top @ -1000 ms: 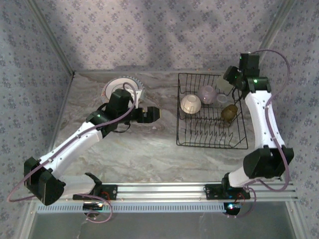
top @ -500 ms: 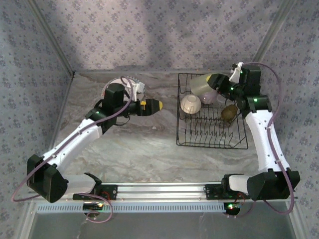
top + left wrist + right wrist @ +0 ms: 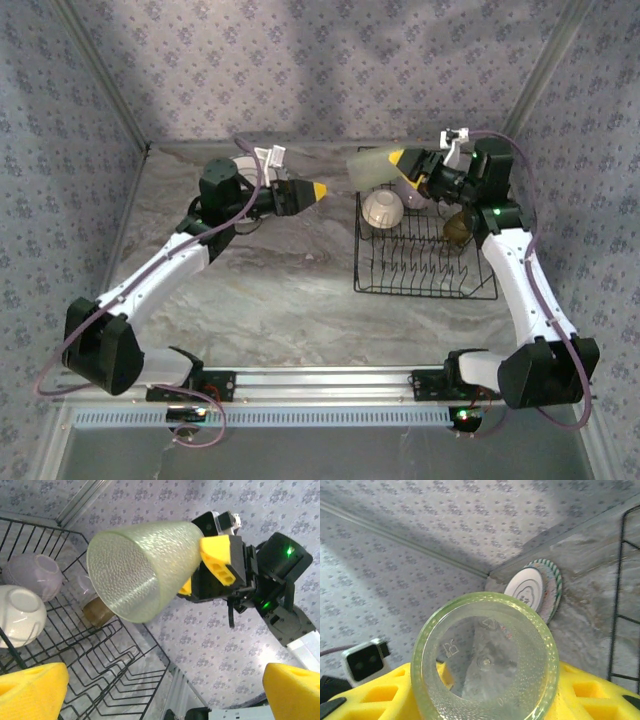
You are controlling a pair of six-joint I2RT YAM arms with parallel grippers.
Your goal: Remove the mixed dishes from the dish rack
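My right gripper [image 3: 405, 162] is shut on a pale green dimpled glass tumbler [image 3: 373, 166] and holds it on its side above the back left corner of the black wire dish rack [image 3: 425, 290]. In the left wrist view the tumbler [image 3: 142, 570] points its mouth at my left gripper [image 3: 165, 700], whose yellow fingers [image 3: 30, 690] stand wide apart with nothing between them. My left gripper [image 3: 305, 191] hangs just left of the rack. In the rack lie a cream bowl [image 3: 383, 208], a lilac bowl [image 3: 32, 575] and a brown cup [image 3: 460, 228].
Two plates [image 3: 534, 586] lie stacked on the table at the far left corner, one white with rings and one with a striped rim. The rack's front half has bare upright tines [image 3: 420, 265]. Patterned walls close in the marble table [image 3: 300, 300].
My right gripper has lifted the tumbler out of the rack's back and swung it left. My left arm has risen from beside the plates and turned toward the rack.
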